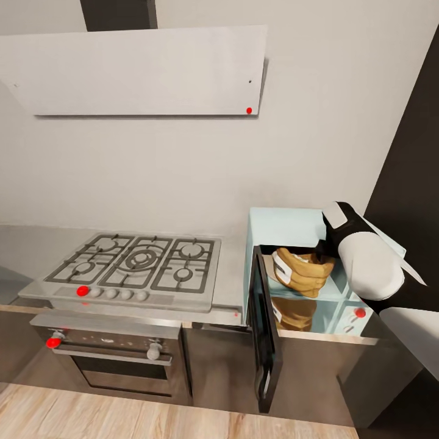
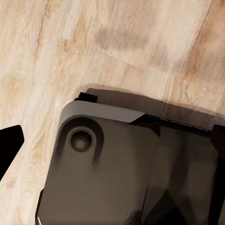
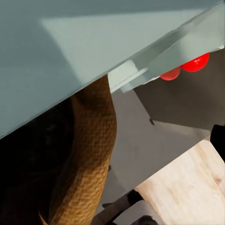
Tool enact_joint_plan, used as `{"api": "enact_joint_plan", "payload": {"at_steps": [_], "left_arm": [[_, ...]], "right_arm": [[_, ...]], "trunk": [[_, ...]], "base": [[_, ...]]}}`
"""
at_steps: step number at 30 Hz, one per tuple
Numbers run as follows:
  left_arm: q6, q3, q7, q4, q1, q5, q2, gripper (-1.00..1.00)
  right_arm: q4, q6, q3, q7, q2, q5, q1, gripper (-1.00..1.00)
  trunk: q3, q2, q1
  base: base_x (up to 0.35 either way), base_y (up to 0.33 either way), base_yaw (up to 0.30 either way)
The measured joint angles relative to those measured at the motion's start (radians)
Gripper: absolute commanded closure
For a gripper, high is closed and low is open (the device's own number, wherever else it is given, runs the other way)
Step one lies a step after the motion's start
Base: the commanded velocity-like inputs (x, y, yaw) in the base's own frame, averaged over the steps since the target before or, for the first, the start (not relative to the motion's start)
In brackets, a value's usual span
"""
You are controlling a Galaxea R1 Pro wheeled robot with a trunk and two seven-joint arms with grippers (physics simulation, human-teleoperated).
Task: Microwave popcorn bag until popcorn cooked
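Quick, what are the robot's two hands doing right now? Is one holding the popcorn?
Left gripper: holding nothing.
Right gripper: reaching into the open microwave at the popcorn bag; fingers hidden, so a grip cannot be told.

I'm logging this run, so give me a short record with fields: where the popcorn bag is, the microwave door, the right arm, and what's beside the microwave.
popcorn bag: inside the microwave cavity
microwave door: swung open
right arm: reaching into the cavity beside the bag; grip hidden
beside microwave: gas hob on countertop
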Motion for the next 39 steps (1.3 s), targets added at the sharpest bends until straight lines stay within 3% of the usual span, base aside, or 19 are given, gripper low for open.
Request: {"api": "enact_joint_plan", "payload": {"at_steps": [9, 11, 12, 39], "left_arm": [[0.000, 0.000, 0.000, 0.000, 0.000, 0.001, 0.000, -1.00], [0.000, 0.000, 0.000, 0.000, 0.000, 0.001, 0.000, -1.00], [0.000, 0.000, 0.000, 0.001, 0.000, 0.001, 0.000, -1.00], [0.000, 0.004, 0.000, 0.000, 0.000, 0.004, 0.005, -1.00]], "right_arm": [[0.001, 0.000, -0.004, -0.018, 0.000, -0.010, 0.000, -1.00], [-0.004, 0.001, 0.006, 0.018, -0.001, 0.008, 0.001, -1.00], [-0.004, -0.004, 0.005, 0.021, 0.000, -0.004, 0.000, -1.00], [-0.004, 0.000, 0.005, 0.022, 0.009, -0.006, -0.014, -1.00]], "trunk": [[0.000, 0.000, -0.001], [0.000, 0.001, 0.001], [0.000, 0.001, 0.001], [0.000, 0.001, 0.000]], "base": [[-0.010, 0.000, 0.000], [-0.199, 0.000, 0.000], [-0.165, 0.000, 0.000], [-0.047, 0.000, 0.000]]}}
